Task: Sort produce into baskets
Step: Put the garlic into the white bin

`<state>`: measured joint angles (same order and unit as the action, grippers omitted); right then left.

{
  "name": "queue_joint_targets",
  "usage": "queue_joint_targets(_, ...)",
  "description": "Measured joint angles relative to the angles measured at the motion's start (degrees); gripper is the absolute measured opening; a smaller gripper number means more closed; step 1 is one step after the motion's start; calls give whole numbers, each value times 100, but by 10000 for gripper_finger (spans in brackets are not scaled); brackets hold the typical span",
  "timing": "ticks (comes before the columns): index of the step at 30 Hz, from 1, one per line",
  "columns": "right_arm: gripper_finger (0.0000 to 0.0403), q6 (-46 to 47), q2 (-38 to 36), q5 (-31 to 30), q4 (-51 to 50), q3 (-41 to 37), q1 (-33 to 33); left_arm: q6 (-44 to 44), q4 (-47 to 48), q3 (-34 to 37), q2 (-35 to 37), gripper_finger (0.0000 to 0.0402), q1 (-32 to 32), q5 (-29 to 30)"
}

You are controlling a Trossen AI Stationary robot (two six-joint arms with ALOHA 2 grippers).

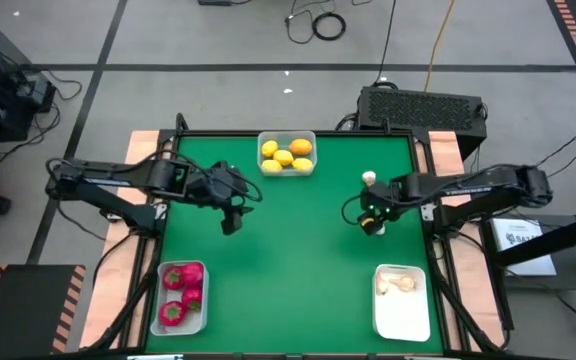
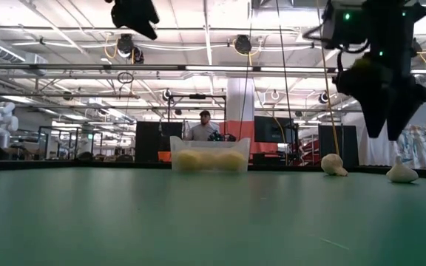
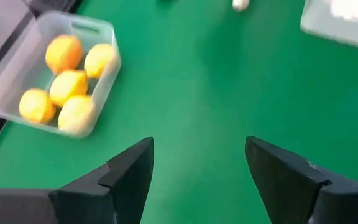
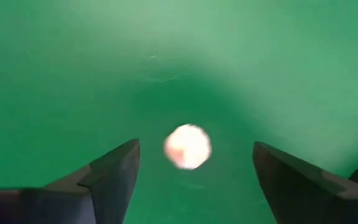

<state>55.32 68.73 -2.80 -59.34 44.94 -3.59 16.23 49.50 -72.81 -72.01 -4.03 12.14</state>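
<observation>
Left basket (image 1: 182, 298): at the near left corner of your green table (image 1: 288, 250); it holds the red produce (image 1: 180, 277), several pieces, all inside the rim.
Left pincer (image 1: 230, 222): raised over the table's left half, well apart from every basket; the left wrist view shows its fingers (image 3: 129, 177) spread wide with nothing between them.
Middle basket (image 1: 287, 154): at the table's far edge, centre; it holds the yellow produce (image 1: 285, 157), with one orange piece among them.
Loose garlic bulb, far (image 1: 369, 178): whitish, lying on the bare table just beyond your right arm.
Right pincer (image 1: 371, 222): hanging over a second loose garlic bulb; the right wrist view shows the fingers (image 4: 114, 171) released, one on each side of that piece and apart from it.
Right basket (image 1: 402, 300): at the near right corner; whitish garlic produce (image 1: 396, 283) lies at its far end.
Background: one person (image 2: 203, 127) stands behind the middle basket in the low view.
</observation>
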Motion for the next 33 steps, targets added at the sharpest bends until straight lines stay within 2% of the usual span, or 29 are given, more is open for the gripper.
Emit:
queue_joint_targets(6, 320, 155, 0, -39, 276, -362, -167, -4, -191, 19, -86, 260, 2, 1)
queue_joint_targets(14, 316, 416, -2, 29, 900, -859, -165, -4, -302, 19, -140, 260, 2, 3)
queue_joint_targets(24, 294, 691, -4, 168, 1160, -1131, -139, -4, -418, 19, -142, 260, 2, 5)
queue_joint_targets(33, 263, 1131, 47, 151, 1444, -1127, 192, -61, -407, 19, -142, 260, 2, 9)
